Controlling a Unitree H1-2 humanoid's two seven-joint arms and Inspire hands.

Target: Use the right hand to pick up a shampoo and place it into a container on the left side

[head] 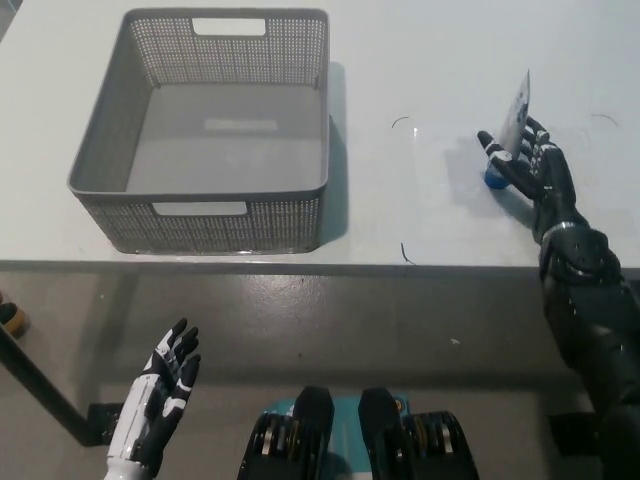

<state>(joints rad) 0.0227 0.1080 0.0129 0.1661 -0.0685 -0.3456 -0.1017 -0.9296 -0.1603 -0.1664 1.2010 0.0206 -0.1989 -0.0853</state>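
- Across the upper part of the head view runs a white tabletop [420, 60], its front edge crossing the picture about midway down; below that edge lies a grey-brown floor [400, 330].
- On the tabletop's bare middle stretch are a few thin dark marks [404, 252].
- At the far right of the tabletop, the black right robot hand [522, 162] reaches in from the lower right, its forearm rising over the table edge.
- Its fingers [494, 150] are spread apart and curl around the lower part of the shampoo tube [515, 120]; they lie right against it, but I cannot tell whether the grip is closed.
- That shampoo tube, white with a blue cap at its lower end, stands nearly upright on the tabletop, leaning a little, with its flat crimped end at the top.
- Low at the left, the white left robot hand [160, 395] rests below the table edge over the floor, fingers apart and holding nothing.
- On the left side of the tabletop sits a grey perforated plastic basket [320, 120], square with cut-out handles in its near and far walls; nothing shows on its floor.
- Basket and shampoo tube are well apart.
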